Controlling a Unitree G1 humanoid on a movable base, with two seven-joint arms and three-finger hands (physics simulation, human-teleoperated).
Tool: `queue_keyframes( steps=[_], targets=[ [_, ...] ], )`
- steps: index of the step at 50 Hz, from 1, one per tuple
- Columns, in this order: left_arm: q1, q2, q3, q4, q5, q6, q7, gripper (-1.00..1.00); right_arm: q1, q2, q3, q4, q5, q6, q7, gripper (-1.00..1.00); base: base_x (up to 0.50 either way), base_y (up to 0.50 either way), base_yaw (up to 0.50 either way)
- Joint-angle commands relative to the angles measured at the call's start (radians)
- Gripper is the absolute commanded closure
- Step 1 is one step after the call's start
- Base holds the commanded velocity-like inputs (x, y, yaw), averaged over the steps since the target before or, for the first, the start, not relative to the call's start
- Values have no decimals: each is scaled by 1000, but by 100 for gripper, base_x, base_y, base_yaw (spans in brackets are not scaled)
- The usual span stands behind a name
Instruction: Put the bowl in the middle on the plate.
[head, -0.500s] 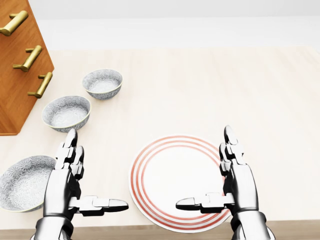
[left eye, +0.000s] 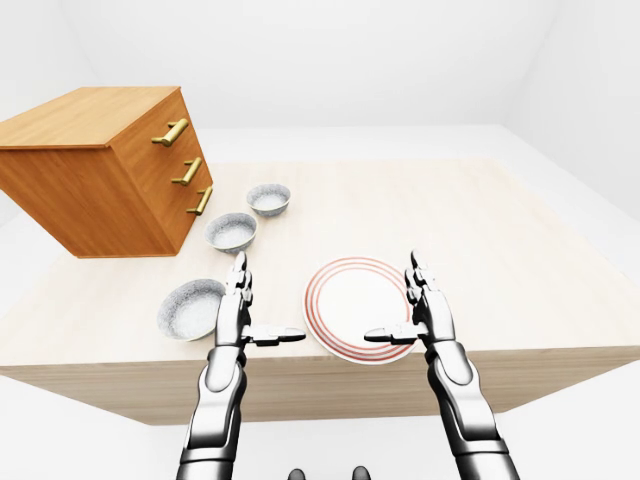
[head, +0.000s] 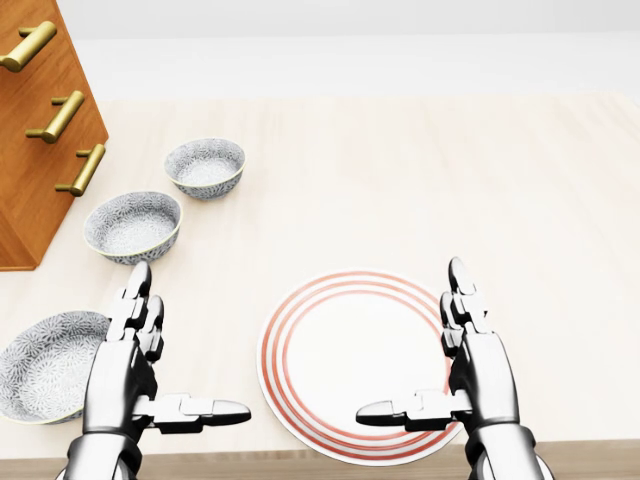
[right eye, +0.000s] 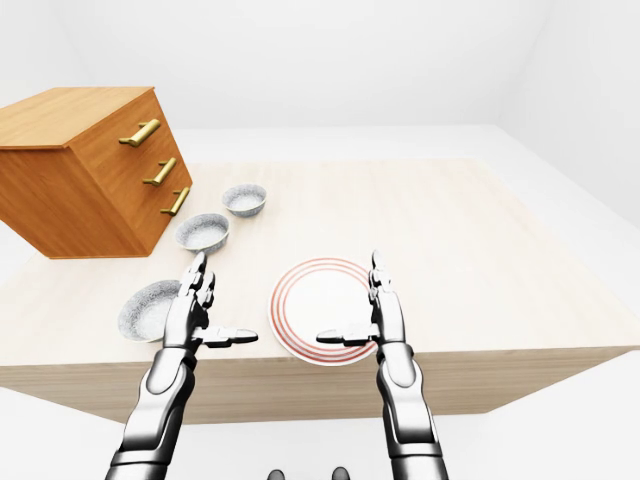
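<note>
At the head view's left edge stands the drawer chest (head: 40, 150), and beside it three patterned bowls run in a diagonal row on the table (head: 450, 180): the nearest bowl (head: 45, 365) at lower left, the middle bowl (head: 132, 226) above it, the farthest bowl (head: 205, 166) higher and to the right. The middle bowl is my target, and it sits just above my left hand (head: 130, 365), which hovers empty with fingers spread and thumb pointing right. I judge the reach comes first: I'd send that hand up the view, keeping it right of the nearest bowl, and close on the rim only once the fingers straddle it. The red-ringed plate (head: 340, 345) lies bare at lower centre. My right hand (head: 475, 365) is spread over the plate's right rim and should move aside before the drop. Against half a second ago, both hands have sagged slightly toward the bottom; bowls, plate and camera are unchanged.
</note>
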Motion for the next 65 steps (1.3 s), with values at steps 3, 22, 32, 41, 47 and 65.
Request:
queue_keyframes(
  steps=[3,22,32,41,47,65],
  targets=[
    [-2,2,-2,18,17,-9,-1,-100,0,0,6,5,-11,-9,14,-100,0,0,0],
    [3,1,-3,4,21,6,-3,-100,3,-1,12,13,-36,-5,17,-100,0,0,0],
    [-9,3,1,31,21,-8,-4,-100,-7,1,7,15,-36,-10,3,-100,0,0,0],
    [-5,2,-2,26,23,-2,-1,-100,-1,-2,7,3,-40,0,-2,-100,0,0,0],
    [-13,4,3,52,21,-13,3,-100,-2,-11,0,-29,-72,28,-6,-100,0,0,0],
    [-3,3,1,29,29,12,12,-100,40,-81,-139,-346,-140,93,153,-100,0,0,0]
  ],
)
